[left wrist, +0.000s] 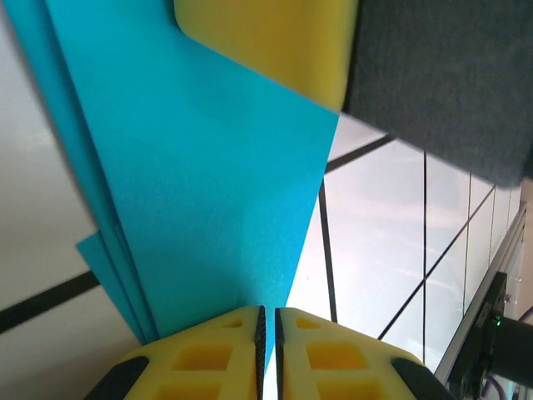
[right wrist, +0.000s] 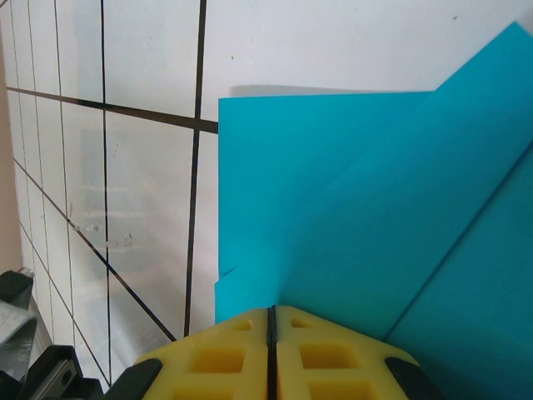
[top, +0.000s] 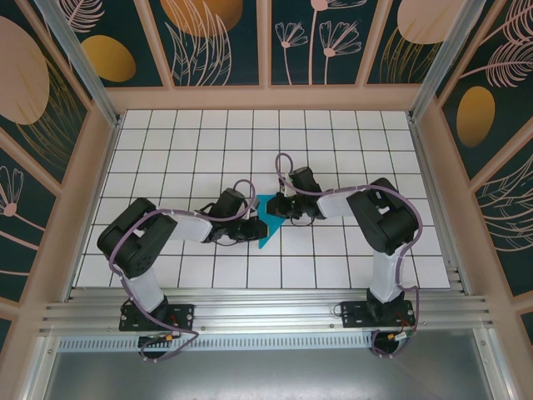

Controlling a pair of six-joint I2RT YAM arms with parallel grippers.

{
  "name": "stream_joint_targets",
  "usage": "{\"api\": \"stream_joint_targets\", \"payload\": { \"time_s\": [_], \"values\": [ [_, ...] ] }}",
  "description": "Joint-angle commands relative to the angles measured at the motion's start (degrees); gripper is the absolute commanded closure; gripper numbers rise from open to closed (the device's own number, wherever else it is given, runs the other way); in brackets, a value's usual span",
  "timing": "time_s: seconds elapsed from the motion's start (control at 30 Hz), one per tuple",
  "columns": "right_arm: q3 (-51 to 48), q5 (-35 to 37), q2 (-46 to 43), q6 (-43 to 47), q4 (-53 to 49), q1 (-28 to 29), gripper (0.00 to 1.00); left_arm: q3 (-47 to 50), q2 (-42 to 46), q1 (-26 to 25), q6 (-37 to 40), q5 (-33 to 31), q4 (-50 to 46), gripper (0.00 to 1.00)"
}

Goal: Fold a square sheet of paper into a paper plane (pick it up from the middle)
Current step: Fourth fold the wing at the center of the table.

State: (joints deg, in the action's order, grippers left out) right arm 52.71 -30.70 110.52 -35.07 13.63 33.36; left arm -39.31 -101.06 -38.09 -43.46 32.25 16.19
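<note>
Top view, paper: the sheet of paper [top: 267, 223] is folded into a narrow teal wedge and lies flat mid-table [top: 166, 133]. Its long axis runs far to near, with the point toward the arm bases.
Top view, relation: the left gripper [top: 247, 227] reaches the wedge from its left side. The right gripper [top: 281, 208] reaches it from the right, at the wider far end. Both arms look equally close, so the next crease would likely run along that axis between them.
Left wrist, gripper: the yellow fingers [left wrist: 208, 358] are slightly apart. A teal sliver shows in the gap, but it is not pinching the paper.
Left wrist, paper: matte and thin, with stacked layers stepped along the left edge. A yellow pad of the other gripper rests on its far part.
Right wrist, gripper: the jaws are pressed together at the paper's edge. No teal shows in the seam, so I cannot tell whether it is pinching the paper or just pressing on it.
Right wrist, paper: overlapping flaps with crisp diagonal folds lie on glossy white tiles with black grid lines.
</note>
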Motion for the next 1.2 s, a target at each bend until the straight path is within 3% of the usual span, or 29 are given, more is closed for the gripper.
{"api": "stream_joint_targets", "payload": {
  "time_s": [0.0, 0.37, 0.67, 0.8, 1.03, 1.17],
  "values": [
    [-2.3, 6.7, 4.6, 0.5, -6.5, 0.3, 0.89, 4.0, 0.7, -0.2, 3.5, 2.2, -9.9, 0.84],
    [-2.2, 6.5, 4.3, 0.4, -6.5, 0.4, 0.89, 7.8, 7.1, -1.0, 5.1, 2.5, -12.1, 0.84],
    [-1.6, 6.2, 4.1, 0.2, -6.6, 0.4, 0.88, 6.5, 16.6, -0.9, -1.2, -2.4, -2.6, 0.84],
    [-1.7, 5.9, 4.3, -0.1, -6.0, 0.5, 0.87, 2.9, 13.5, -0.7, -3.1, -8.5, -1.3, 0.84],
    [-1.4, 5.3, 4.9, 0.0, -5.9, 0.6, 0.87, -2.4, 3.2, -0.7, -7.5, -3.7, 9.2, 0.82],
    [-1.8, 5.0, 5.1, -0.3, -5.4, 0.6, 0.87, -3.1, -0.8, -0.7, -7.3, -4.0, 6.6, 0.83]
  ]
}}
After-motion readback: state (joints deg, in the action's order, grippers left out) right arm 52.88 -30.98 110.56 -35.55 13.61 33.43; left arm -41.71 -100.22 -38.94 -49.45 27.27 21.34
